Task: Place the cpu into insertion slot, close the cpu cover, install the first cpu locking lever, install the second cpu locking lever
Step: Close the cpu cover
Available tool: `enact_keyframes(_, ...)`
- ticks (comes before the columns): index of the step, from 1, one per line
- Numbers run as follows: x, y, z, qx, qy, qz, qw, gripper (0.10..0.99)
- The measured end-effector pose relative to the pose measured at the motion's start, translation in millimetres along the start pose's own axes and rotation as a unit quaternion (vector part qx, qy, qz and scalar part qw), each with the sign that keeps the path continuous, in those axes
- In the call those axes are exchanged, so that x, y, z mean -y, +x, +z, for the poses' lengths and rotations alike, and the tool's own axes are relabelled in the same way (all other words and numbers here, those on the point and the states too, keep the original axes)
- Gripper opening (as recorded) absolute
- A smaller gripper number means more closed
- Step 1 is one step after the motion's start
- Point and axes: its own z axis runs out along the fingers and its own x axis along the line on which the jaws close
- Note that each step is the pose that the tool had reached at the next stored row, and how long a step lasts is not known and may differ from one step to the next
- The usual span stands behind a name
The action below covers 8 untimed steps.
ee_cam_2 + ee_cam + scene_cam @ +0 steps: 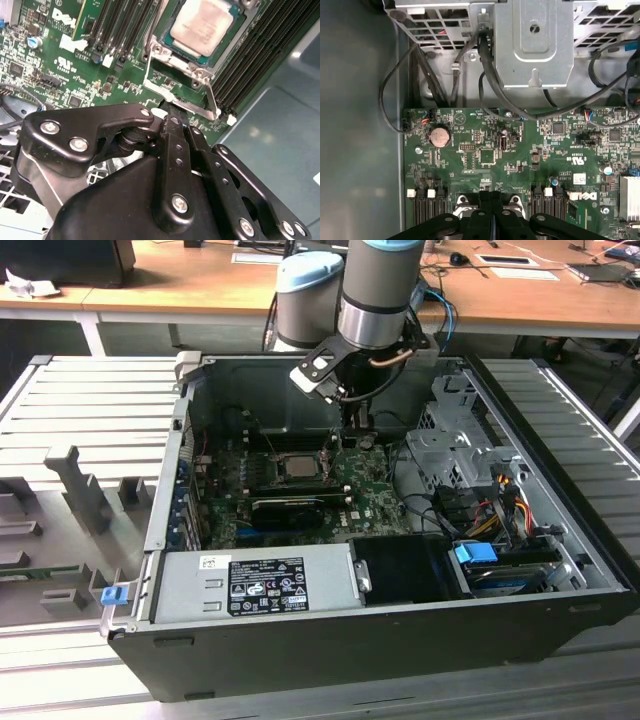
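The gripper [171, 111], fingers together, is at the free edge of the raised cpu cover. The chip [202, 25] sits inside, with the cover [175, 59] standing open. This looks like the cover-closing step, which calls for a steady, fine push.

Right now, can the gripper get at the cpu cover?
Probably yes. The gripper sits low inside the open case, its tips right beside the cover, and nothing stands between them. Only a thin silver lever runs along that edge.
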Motion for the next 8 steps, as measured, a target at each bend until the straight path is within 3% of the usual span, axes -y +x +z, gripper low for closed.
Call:
enact_keyframes(6, 12.3, -0.2, 0.5, 0.0, 0.0, 0.0, 1.0, 0.106)
enact_keyframes(8, 22.4, -0.4, 0.7, 0.0, 0.0, 0.0, 1.0, 0.106)
